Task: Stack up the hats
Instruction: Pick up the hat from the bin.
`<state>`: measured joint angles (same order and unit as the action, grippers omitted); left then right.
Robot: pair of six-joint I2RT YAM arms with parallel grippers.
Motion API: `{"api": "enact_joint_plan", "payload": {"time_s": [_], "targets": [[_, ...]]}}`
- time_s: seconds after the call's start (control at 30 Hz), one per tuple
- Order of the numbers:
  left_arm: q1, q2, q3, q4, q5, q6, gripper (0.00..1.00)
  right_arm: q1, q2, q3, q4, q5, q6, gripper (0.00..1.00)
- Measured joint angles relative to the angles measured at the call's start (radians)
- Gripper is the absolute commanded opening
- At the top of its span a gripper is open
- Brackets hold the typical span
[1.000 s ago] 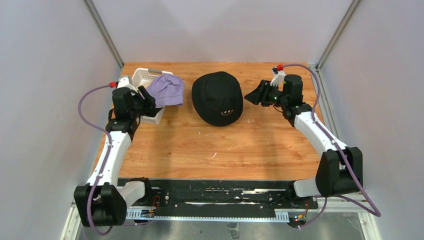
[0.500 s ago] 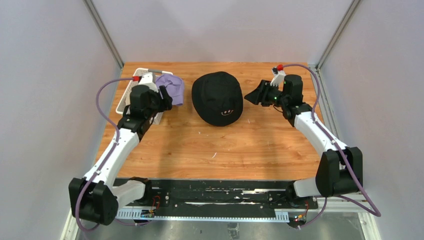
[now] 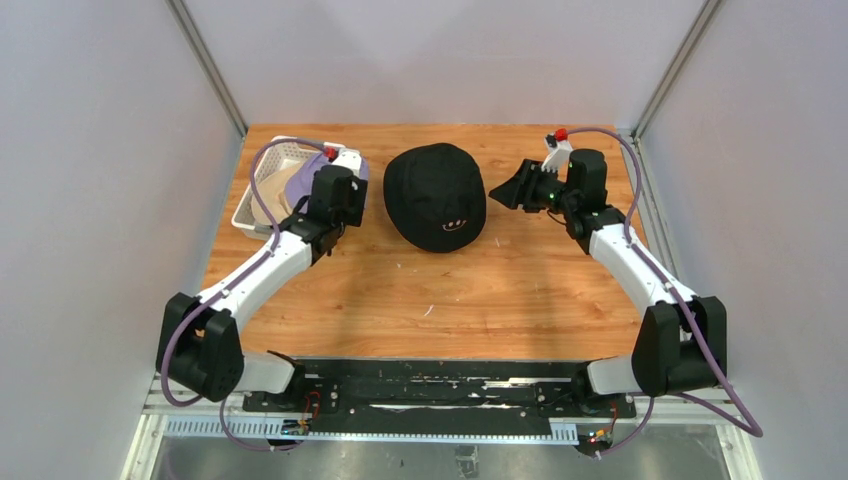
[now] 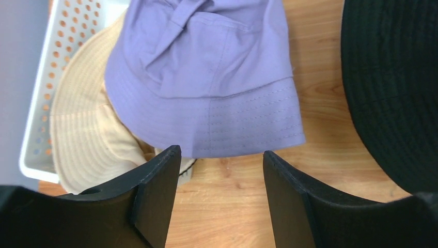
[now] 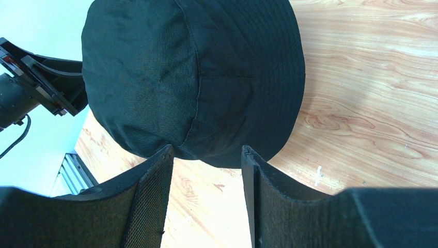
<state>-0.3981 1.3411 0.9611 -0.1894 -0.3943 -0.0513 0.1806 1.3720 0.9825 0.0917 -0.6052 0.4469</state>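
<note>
A black hat with a small smiley face [image 3: 436, 195] lies crown-up at the middle back of the table. A lavender hat [image 4: 206, 77] is draped over the white basket's right rim, overlapping a beige hat [image 4: 82, 134] that lies in the basket. My left gripper [image 4: 222, 155] hovers open just short of the lavender brim, with only bare wood between its fingers. In the top view that gripper [image 3: 335, 188] covers most of the lavender hat [image 3: 298, 183]. My right gripper [image 5: 206, 152] stands open beside the black hat [image 5: 191, 77], near its right brim, touching nothing.
The white lattice basket [image 3: 250, 208] sits at the back left near the table edge. The table [image 3: 420, 290] is wooden, with grey walls on three sides. The black hat's brim [image 4: 397, 88] lies close to the right of my left gripper.
My left arm has swung right, from over the basket's middle to over the lavender hat's near brim. The right arm and the black hat have not moved.
</note>
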Motion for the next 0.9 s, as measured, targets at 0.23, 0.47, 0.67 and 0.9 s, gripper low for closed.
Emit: {"api": "enact_joint_plan", "payload": {"time_s": [0.23, 0.47, 0.67, 0.9], "targets": [[-0.008, 0.009, 0.006, -0.001, -0.079, 0.066, 0.64, 0.000, -0.001, 0.000, -0.001, 0.001, 0.000, 0.51], [-0.043, 0.023, 0.009, -0.003, -0.098, 0.101, 0.64, 0.000, -0.001, 0.000, 0.000, 0.001, 0.000, 0.51], [-0.075, 0.033, 0.009, -0.002, -0.108, 0.120, 0.64, 0.000, -0.001, 0.000, 0.000, 0.001, 0.000, 0.51], [-0.075, 0.153, 0.045, 0.000, -0.151, 0.133, 0.63, 0.000, -0.001, 0.000, 0.000, 0.001, 0.000, 0.51]]}}
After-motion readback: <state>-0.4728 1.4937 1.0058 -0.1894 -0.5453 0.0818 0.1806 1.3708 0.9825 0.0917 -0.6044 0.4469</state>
